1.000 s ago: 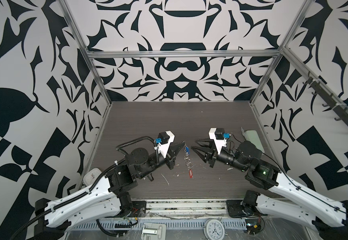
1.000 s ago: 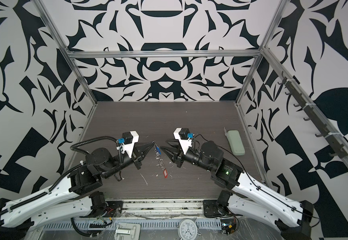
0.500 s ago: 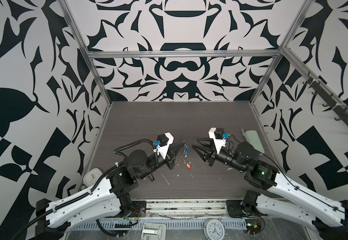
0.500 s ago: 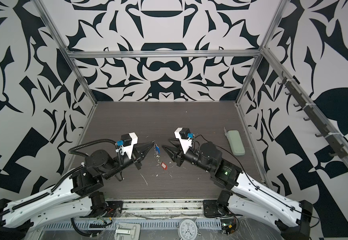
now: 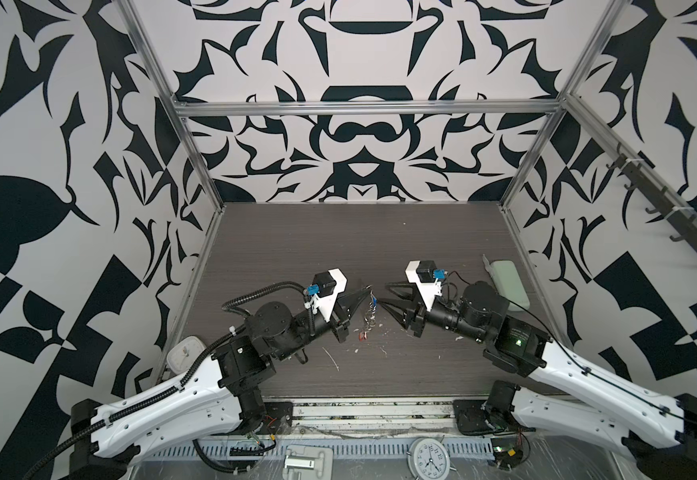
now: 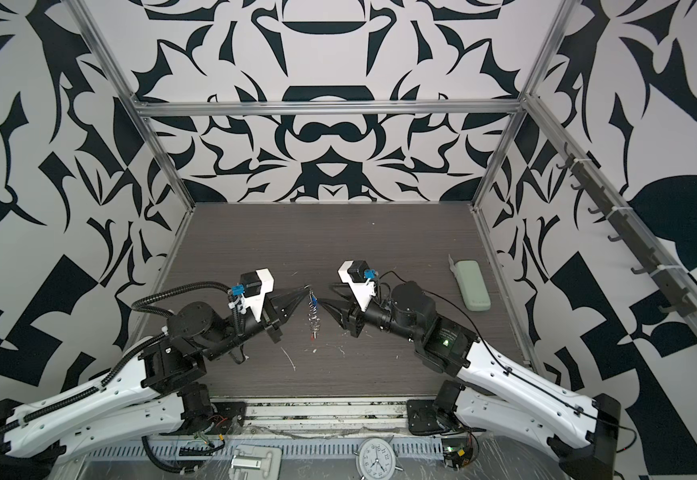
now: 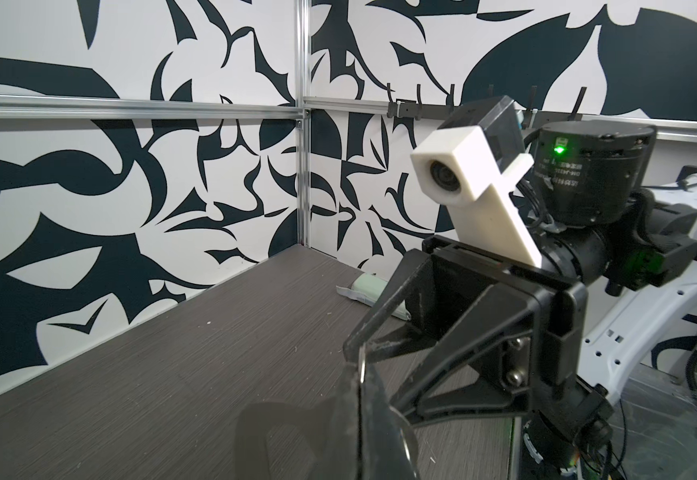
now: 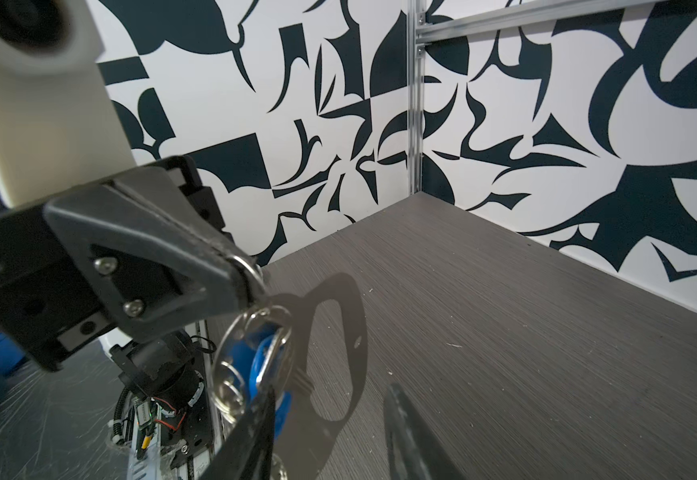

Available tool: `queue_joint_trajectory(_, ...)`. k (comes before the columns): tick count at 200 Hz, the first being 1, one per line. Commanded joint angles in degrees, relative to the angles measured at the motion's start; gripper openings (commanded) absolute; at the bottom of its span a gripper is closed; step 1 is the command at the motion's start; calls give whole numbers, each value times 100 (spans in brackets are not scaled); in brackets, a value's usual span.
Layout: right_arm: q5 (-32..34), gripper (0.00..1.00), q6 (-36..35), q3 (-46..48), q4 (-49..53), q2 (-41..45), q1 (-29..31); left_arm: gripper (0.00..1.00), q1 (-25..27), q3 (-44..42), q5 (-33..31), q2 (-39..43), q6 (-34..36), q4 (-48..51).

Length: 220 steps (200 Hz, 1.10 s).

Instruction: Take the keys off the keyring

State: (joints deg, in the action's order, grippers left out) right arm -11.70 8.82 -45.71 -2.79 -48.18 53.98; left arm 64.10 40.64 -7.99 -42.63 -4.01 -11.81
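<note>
**Keyring Hung From Pinched Left Fingers, Right Fingers Parted Beside It**

The left fingers (image 5: 368, 287) were closed tight on the top ring of the keyring (image 5: 371, 309), whose chain of silver rings dangled straight down from them in both top views. The blue-tagged key (image 6: 312, 298) sat high on the chain, just under the pinch. The red-tagged key (image 5: 363, 333) hung at the bottom, in the air above the bench (image 5: 338, 241).

The right fingers (image 5: 384, 294) stood partly open and held nothing, their tips just beside the chain and level with the blue tag.

The chain hung about midway between the bench's left and right edges, nearer the front edge. Dark bench surface stretched behind it to the back edge. A pale-green case (image 5: 509, 282) lay along the right edge, well apart.
</note>
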Motion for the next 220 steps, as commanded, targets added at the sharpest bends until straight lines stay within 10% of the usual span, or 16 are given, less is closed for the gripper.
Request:
queue_joint_trajectory(1,-338,45,-185,-448,-306,83,-14,0,9,-108,170,119,23,-348)
queue_joint_trajectory(83,-670,40,-205,-586,-475,-173,-13,0,9,-89,561,264,-107,-225)
queue_joint_trajectory(220,-1070,0,-266,-805,-98,-209,-14,0,17,112,614,132,-191,21)
